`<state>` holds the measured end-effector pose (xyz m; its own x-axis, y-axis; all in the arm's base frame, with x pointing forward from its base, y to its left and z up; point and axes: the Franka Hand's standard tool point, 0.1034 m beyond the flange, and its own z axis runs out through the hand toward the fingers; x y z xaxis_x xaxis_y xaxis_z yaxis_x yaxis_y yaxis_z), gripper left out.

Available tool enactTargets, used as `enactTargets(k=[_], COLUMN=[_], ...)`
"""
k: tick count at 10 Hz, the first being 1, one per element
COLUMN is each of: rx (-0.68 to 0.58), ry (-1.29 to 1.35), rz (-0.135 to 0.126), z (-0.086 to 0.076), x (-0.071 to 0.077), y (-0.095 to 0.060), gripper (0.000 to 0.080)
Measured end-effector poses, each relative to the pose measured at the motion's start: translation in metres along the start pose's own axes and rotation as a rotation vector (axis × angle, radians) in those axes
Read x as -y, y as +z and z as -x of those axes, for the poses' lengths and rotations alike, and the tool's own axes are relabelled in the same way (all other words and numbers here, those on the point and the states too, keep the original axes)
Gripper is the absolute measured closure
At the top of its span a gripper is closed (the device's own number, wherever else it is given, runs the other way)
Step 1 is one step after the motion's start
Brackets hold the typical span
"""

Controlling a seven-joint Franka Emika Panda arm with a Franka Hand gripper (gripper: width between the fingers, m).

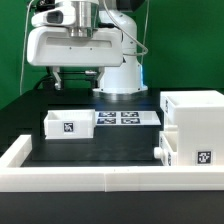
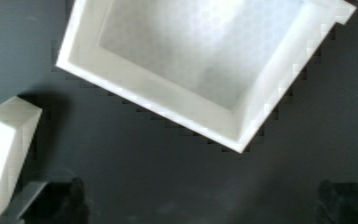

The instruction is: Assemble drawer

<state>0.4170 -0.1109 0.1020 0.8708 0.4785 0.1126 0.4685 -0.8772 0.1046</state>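
A loose white drawer tray (image 1: 68, 123) with a square tag on its side lies on the black table at the exterior view's left. The wrist view looks down into its open hollow (image 2: 194, 60). My gripper (image 1: 75, 78) hangs above the tray, open and empty, touching nothing. In the wrist view my gripper (image 2: 197, 205) shows only its two dark fingertips (image 2: 51, 200), far apart over bare table. The tall white housing (image 1: 197, 112) stands at the exterior view's right. A second tray (image 1: 185, 150) with a small knob (image 1: 157, 150) sticks out of its lower part.
The marker board (image 1: 125, 118) lies flat between the loose tray and the housing. A low white border wall (image 1: 100, 172) runs along the front and up the exterior view's left side; it also shows in the wrist view (image 2: 5, 145). The arm's white base (image 1: 122, 75) stands behind.
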Motion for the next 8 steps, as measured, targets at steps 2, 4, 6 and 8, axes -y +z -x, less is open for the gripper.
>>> enactTargets(k=[2, 4, 6, 8], rx=[0.0, -0.008, 0.014, 0.047], ry=[0.0, 0.197, 0.337, 0.394], rz=[0.0, 0.005, -0.02, -0.066], z=[0.0, 0.001, -0.003, -0.003], x=[0.0, 0.009, 0.025, 0.022], y=[0.0, 0.005, 0.015, 0.024], gripper=[0.0151, 0.0151, 0.0151, 0.0151])
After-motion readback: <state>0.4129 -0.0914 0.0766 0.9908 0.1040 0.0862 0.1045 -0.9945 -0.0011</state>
